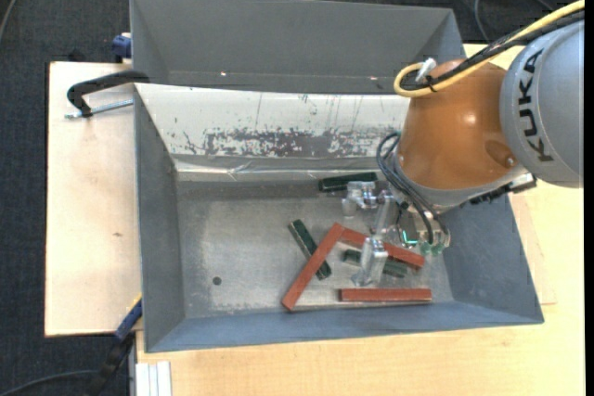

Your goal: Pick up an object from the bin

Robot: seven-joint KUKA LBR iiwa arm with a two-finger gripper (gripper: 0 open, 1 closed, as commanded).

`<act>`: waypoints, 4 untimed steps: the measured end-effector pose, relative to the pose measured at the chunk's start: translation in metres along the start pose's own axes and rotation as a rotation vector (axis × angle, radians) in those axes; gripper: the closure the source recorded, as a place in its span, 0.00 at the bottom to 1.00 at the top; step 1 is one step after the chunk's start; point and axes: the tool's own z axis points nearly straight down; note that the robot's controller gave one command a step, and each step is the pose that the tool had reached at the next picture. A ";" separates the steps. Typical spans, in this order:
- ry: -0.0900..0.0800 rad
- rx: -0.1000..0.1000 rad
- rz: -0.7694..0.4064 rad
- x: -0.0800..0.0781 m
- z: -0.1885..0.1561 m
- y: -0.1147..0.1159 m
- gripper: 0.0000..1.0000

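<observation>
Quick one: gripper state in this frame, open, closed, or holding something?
Gripper: cannot be told; it is down among the red-brown bars and dark green pieces at the front right of the bin.

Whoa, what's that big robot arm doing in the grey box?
The arm reaches in from the right. Its end effector is down low in the bin, in a small heap of red sticks and dark green pieces. Nearest to it are a slanted red stick and a flat red stick. I can't tell whether it has grabbed anything.
</observation>
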 end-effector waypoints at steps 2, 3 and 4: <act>-0.008 0.000 0.058 -0.045 0.103 -0.048 1.00; -0.021 0.001 0.019 -0.042 -0.049 -0.047 1.00; -0.012 0.000 0.019 -0.040 -0.045 -0.047 0.00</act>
